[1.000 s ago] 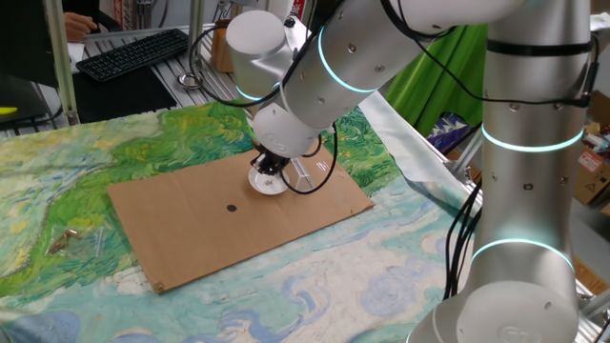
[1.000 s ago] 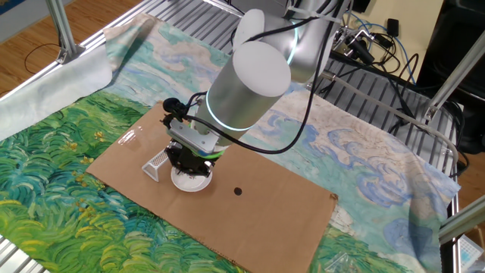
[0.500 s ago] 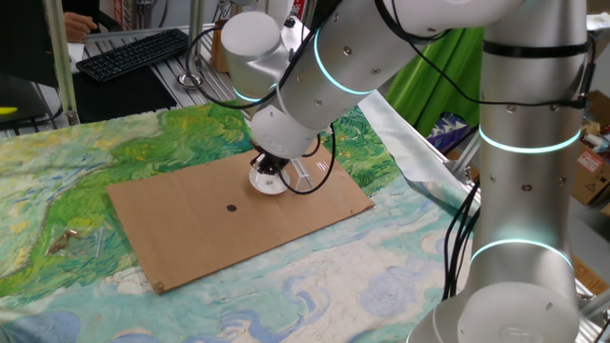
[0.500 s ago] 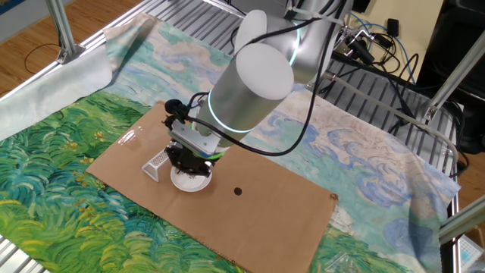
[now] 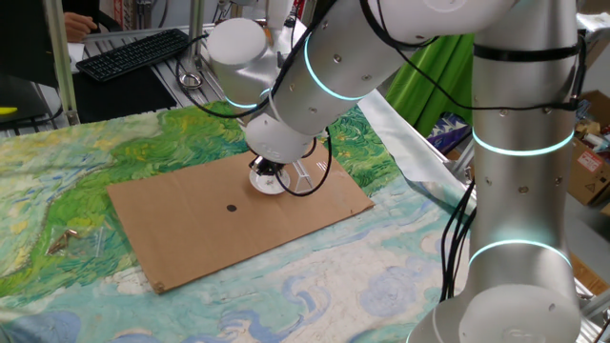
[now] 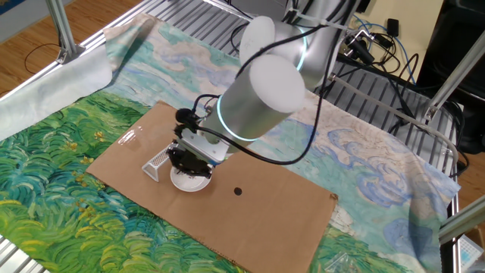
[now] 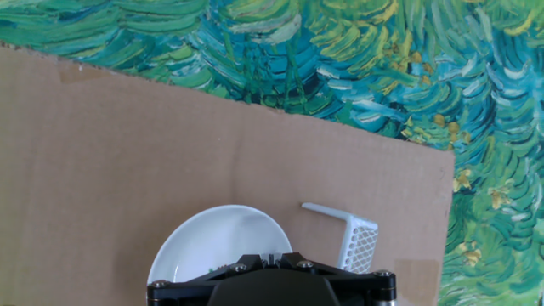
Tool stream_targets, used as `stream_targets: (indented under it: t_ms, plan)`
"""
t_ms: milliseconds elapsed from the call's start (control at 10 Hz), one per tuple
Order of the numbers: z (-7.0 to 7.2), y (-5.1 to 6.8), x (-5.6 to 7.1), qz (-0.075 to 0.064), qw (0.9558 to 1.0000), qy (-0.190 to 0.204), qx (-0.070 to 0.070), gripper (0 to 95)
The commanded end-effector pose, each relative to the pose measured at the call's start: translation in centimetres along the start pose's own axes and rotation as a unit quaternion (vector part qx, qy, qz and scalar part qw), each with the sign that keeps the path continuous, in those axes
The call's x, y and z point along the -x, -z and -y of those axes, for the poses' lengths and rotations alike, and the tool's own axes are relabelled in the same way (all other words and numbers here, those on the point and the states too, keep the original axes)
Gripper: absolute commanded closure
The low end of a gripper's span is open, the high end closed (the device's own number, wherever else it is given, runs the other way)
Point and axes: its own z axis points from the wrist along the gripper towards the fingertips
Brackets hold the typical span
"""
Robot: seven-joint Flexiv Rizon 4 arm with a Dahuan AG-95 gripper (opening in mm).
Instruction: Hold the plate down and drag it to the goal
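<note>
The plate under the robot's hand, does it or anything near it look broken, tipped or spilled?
No. The plate sits flat and whole on the cardboard under the gripper, and the goal stands upright beside it. Nothing is spilled.

The pincer hangs just above the plate — beside it, the goal

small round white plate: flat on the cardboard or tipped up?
Flat. The small round white plate sits level on the brown cardboard sheet, rim even, with the gripper directly above it; contact hidden.
</note>
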Motion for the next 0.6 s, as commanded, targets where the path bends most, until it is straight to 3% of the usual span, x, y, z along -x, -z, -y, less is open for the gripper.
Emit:
stream_targets:
  t_ms: [100,200,600]
  plan:
    - [-0.12,-0.01,0.04,-0.005,0.9996,-0.011,0.025,95.0]
    - [-0.12,-0.01,0.04,-0.007,0.9989,-0.017,0.043,95.0]
    - [-0.19,0.07,0.06,-0.009,0.9979,-0.023,0.060,95.0]
